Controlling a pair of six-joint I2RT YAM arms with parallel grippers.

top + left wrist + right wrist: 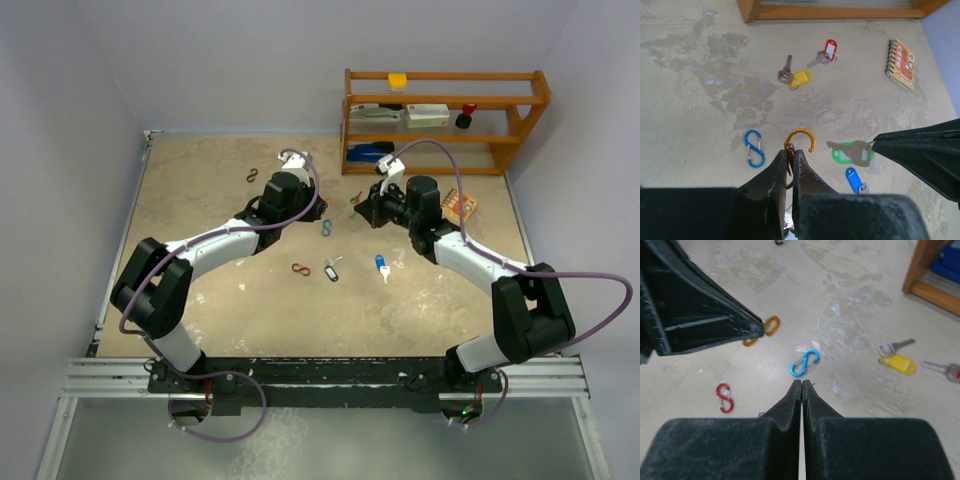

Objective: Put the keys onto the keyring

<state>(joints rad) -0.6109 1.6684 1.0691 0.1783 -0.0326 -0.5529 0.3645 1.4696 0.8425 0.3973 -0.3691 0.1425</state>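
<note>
Left wrist view: left gripper (pixel 791 151) sits nearest the lens, fingers clenched on the shank of the orange keyring clip (pixel 800 141). The clip's open hook stands clear above the tips.
- Green-tagged key (pixel 854 152) is at 3 o'clock from the clip, just beside it. Its blade points at the hook and we see a small gap between them.
- Right gripper (pixel 876 144) enters from 3 o'clock, its tip meeting the key's head and pinching it.
- Blue S-clip (pixel 754 148) lies at 9 o'clock on the table (pixel 690 100), and the blue-tagged key (pixel 855 180) at 4 o'clock.
- Farther off we note the yellow-tagged key (pixel 796 78) at 12 o'clock, the red-tagged key (pixel 825 52) at 1 and the notebook (pixel 901 57) at 2.

Right wrist view: right fingers are pressed together, and the held key is hidden from this camera.
- Left gripper with the orange clip is at 10 o'clock and the blue S-clip at 12.
- Red S-clip (pixel 724 397) is at 9 o'clock and the yellow-tagged key at 2.

Top view: both gripper tips are close together mid-table.
- Black-tagged key (pixel 331 270) and the blue-tagged key lie at 6 o'clock of the tips.
- Shelf (pixel 445 120) is at 1 o'clock.
</note>
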